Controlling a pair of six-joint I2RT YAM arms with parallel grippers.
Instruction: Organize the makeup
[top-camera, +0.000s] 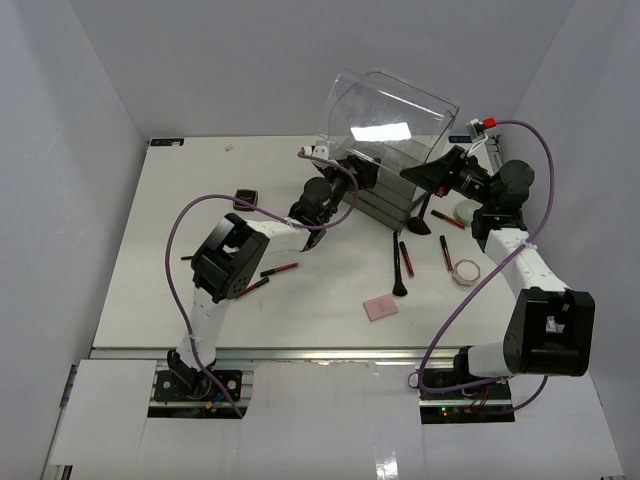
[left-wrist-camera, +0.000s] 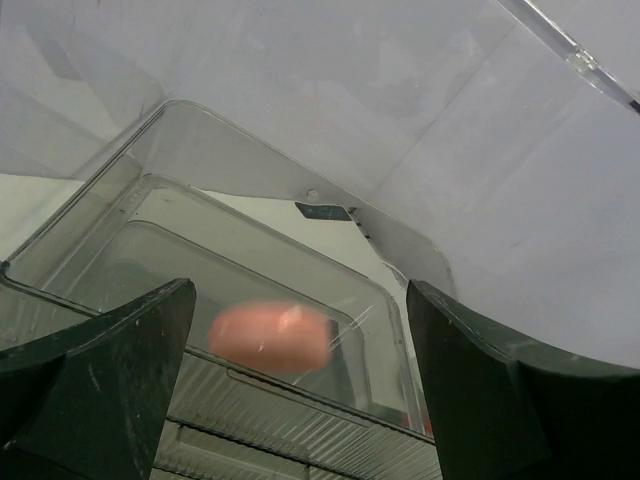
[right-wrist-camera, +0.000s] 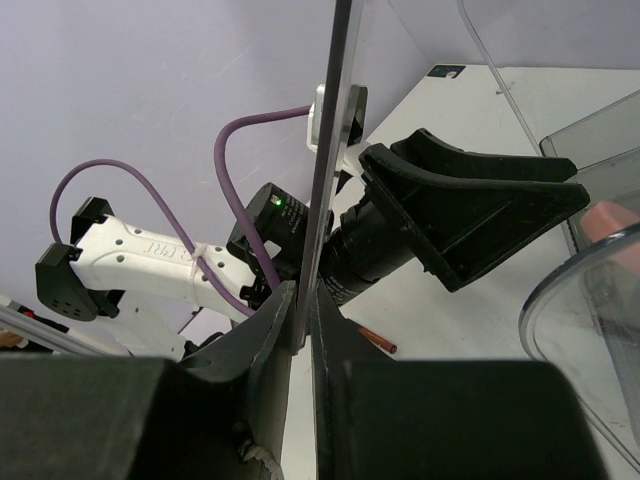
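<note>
Left gripper (left-wrist-camera: 298, 300) gapes wide open over the clear box (left-wrist-camera: 250, 200), a blurred pink compact (left-wrist-camera: 272, 337) between its jaws above the top tray; right gripper (right-wrist-camera: 303, 300) pinches the raised lid (right-wrist-camera: 335, 120).

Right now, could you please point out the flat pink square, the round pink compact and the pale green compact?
flat pink square (top-camera: 380, 308), top view, its centre.
round pink compact (top-camera: 466, 271), top view, its centre.
pale green compact (top-camera: 467, 210), top view, its visible top.
</note>
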